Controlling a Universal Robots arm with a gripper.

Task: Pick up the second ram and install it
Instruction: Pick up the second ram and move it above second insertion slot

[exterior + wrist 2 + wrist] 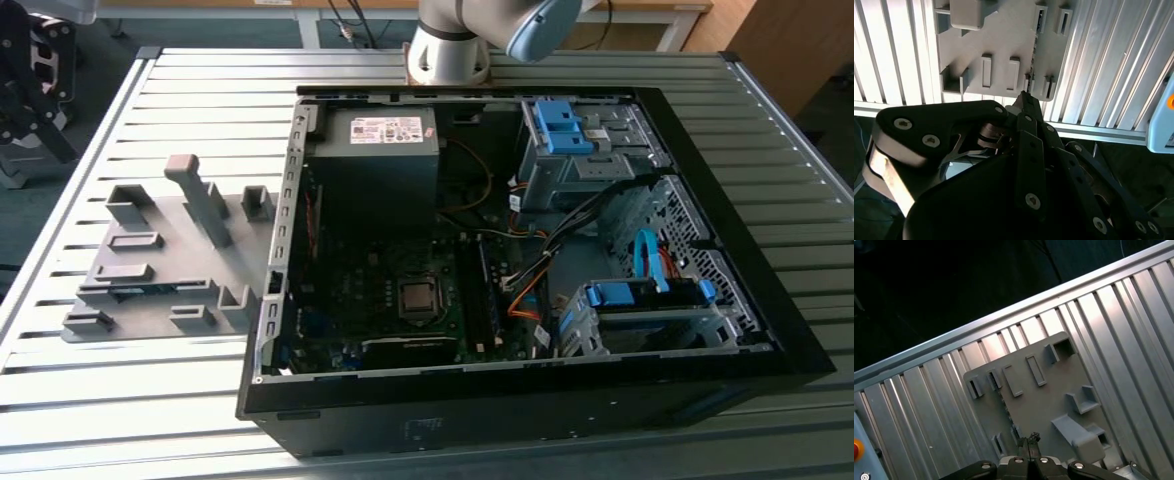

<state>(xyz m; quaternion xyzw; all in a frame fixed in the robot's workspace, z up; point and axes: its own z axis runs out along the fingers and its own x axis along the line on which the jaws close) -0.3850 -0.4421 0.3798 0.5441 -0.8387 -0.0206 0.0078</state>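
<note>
The second ram (150, 289) is a thin dark strip standing on edge in a slot of the grey fixture plate (167, 270), on the exterior view's left. In both wrist views it appears edge-on as a thin dark line (1033, 55) (1008, 412) between small grey holders. My gripper (1024, 96) (1029, 438) hangs well above the plate with its dark fingertips pressed together and nothing between them. The tips line up over one end of the strip without touching it.
An open black computer case (521, 400) lies on the slatted metal table (200, 90) beside the fixture, with its motherboard (400, 300), cables and blue drive brackets (561, 125) exposed. Tall grey blocks (200, 195) rise from the plate. The arm's base (447, 50) stands at the table's far edge.
</note>
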